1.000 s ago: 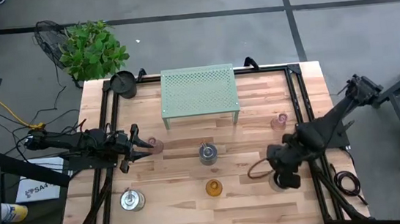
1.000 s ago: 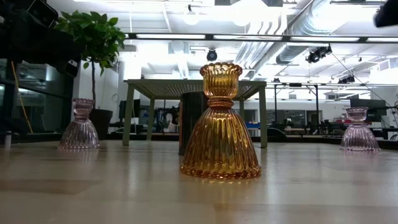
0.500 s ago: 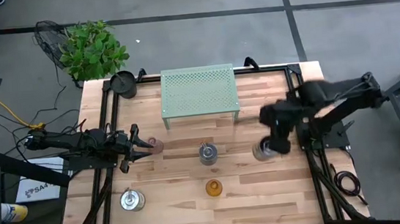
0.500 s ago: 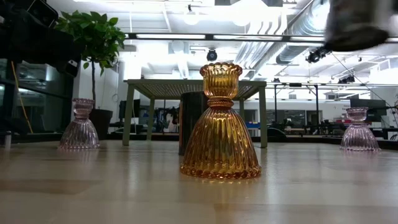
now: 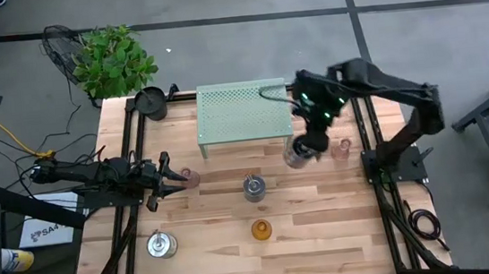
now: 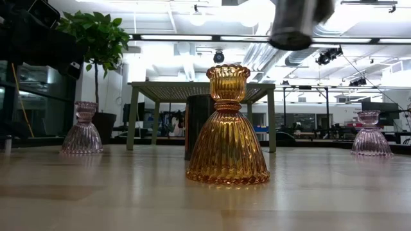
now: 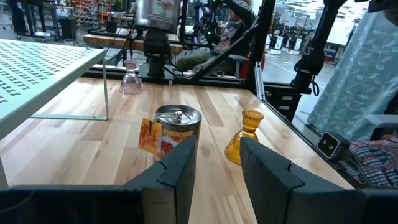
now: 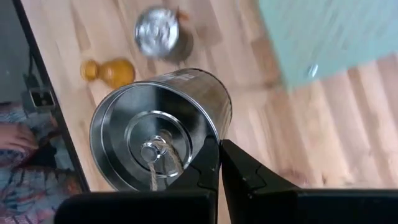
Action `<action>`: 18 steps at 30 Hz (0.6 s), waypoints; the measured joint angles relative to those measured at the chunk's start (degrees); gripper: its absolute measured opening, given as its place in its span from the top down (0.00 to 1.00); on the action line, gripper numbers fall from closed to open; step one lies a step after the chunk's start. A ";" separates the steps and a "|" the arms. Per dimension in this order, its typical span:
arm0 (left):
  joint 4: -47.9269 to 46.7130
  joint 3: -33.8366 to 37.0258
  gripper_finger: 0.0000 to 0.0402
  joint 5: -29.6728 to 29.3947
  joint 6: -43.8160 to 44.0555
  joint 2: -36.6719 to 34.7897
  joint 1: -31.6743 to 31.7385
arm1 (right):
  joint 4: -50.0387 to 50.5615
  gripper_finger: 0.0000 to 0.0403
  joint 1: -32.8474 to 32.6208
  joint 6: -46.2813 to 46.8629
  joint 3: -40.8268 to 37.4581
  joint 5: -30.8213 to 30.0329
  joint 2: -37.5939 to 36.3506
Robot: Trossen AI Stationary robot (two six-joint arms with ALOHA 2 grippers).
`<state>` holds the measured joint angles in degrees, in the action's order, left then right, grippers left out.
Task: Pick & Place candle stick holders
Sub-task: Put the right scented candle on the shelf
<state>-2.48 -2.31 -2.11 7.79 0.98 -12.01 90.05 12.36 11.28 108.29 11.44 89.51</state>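
My right gripper (image 5: 306, 145) is shut on a silvery round holder (image 5: 295, 157), held in the air just in front of the green perforated shelf (image 5: 244, 110); the holder also shows at the top of the low view (image 6: 297, 25). My left gripper (image 5: 175, 178) is open and empty, well above the table's left side, its fingertips higher than a pink glass holder (image 5: 191, 178). A second silvery holder (image 5: 254, 187) stands mid-table and a third (image 5: 160, 244) at the near left. The amber holder (image 5: 262, 230) stands near the front. The other pink holder (image 5: 344, 146) stands at the right. My right gripper pinches the silvery holder's side wall at its top rim (image 8: 211, 144); one finger (image 8: 205, 171) seems to be inside the rim and the other (image 8: 245, 177) outside. The fingers come from above, pointing down. The holder hangs below them, clear of the table, its open top up.
A black round pot (image 5: 151, 102) stands at the far left corner, with a potted plant (image 5: 114, 61) beyond the table. Black frame rails (image 5: 368, 134) run along both sides. In the right wrist view, a person's patterned sleeve (image 8: 31, 180) shows beside the table.
My right gripper has lifted the silvery holder off the table's near right part and carried it up and toward the far edge and the left, to just in front of the green shelf. The holder has stayed hanging in the shut fingers.
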 joint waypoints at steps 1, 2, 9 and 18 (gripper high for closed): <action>0.00 0.00 0.69 0.00 0.02 -0.01 -0.02 | -0.11 1.00 1.41 -1.25 1.67 0.46 1.39; 0.00 0.02 0.69 0.00 0.00 -0.01 0.00 | -0.23 1.00 2.77 -2.36 3.28 0.78 2.77; 0.00 0.01 0.69 0.00 0.01 0.00 -0.02 | -0.03 1.00 10.65 -7.17 13.35 2.29 11.43; -0.02 0.02 0.69 0.00 0.02 0.00 -0.02 | -0.05 1.00 19.05 -7.48 26.47 5.59 20.44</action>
<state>-2.50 -2.29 -2.11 7.81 0.98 -12.03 90.00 31.41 3.79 134.76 17.03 109.95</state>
